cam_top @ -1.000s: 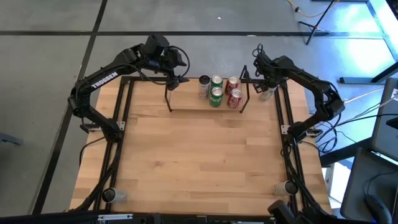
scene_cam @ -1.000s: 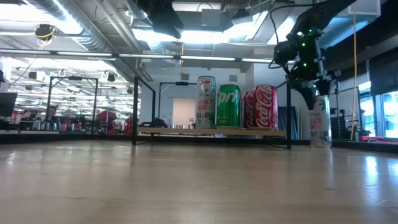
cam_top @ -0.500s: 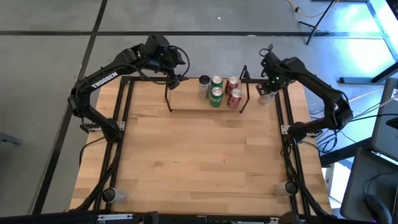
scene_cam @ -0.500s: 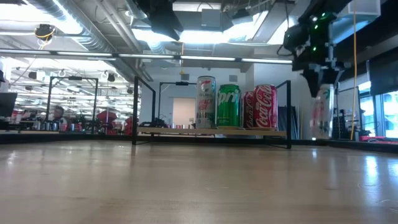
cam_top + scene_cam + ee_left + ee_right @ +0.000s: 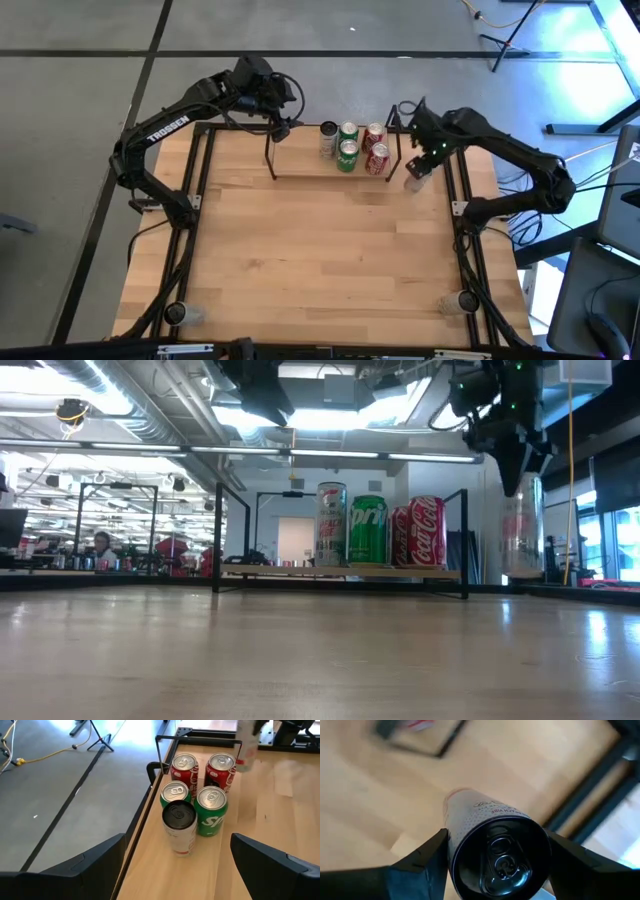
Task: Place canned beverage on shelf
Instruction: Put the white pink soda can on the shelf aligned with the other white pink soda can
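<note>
My right gripper [image 5: 424, 160] is shut on a pale white-and-pink can [image 5: 413, 180], just off the right end of the shelf [image 5: 300, 170]; it also shows in the low view [image 5: 521, 538]. The shelf, a light board [image 5: 300, 572] between black end frames, carries a white can [image 5: 328, 139], two green cans [image 5: 347, 154] and two red cans [image 5: 377, 159]. My left gripper [image 5: 284, 129] is open and empty above the shelf's far left corner, and its wrist view looks down on the cans [image 5: 178, 826]. My right gripper pinches the can between its two fingers [image 5: 417, 865], one on each side of the can's upper wall just below the top rim [image 5: 449, 837]. The fingers come from above, pointing down. The can hangs about upright below them, clear of the table [image 5: 521, 565].
Black frame rails run along the table's left and right edges [image 5: 455, 190]. The bare wooden tabletop [image 5: 320, 260] spreads out in front of the shelf. The left part of the shelf board [image 5: 295, 160] is bare.
My right gripper has lifted the pale can off the table beside the shelf's right end and carried it toward the table's near edge and a little to the left. The can has stayed about upright and now hangs clear of the table.
</note>
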`<state>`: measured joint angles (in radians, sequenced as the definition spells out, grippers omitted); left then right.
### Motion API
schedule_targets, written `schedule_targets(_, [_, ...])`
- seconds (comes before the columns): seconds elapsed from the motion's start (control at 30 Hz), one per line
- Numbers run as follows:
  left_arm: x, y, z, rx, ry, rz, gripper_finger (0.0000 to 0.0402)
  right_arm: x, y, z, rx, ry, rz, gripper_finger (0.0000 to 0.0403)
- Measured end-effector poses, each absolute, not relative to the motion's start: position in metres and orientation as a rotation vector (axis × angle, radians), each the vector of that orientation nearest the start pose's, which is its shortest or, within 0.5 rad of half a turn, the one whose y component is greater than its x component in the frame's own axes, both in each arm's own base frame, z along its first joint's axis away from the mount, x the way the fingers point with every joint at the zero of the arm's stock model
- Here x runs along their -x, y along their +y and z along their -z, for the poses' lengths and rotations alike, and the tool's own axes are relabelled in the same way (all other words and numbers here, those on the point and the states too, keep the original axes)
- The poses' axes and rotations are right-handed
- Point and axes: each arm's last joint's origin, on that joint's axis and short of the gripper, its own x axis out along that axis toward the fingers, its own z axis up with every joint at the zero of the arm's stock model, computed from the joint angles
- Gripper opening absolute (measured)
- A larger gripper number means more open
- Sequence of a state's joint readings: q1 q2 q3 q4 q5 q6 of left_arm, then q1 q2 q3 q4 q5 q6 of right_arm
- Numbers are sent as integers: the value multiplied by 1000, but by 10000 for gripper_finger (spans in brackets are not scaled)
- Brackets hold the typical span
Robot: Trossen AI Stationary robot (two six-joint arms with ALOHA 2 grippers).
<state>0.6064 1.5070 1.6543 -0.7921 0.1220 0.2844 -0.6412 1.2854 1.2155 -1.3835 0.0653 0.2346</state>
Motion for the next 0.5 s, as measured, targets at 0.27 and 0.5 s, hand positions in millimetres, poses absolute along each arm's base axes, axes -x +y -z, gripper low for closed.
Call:
schedule_targets(0.27, [-262, 173, -404, -30, 664, -367, 346, -202, -94, -320, -503, 1214, 532, 244])
schedule_targets(0.5, [-267, 165, -404, -39, 663, -340, 346, -237, -92, -345, -403, 1093, 461, 242])
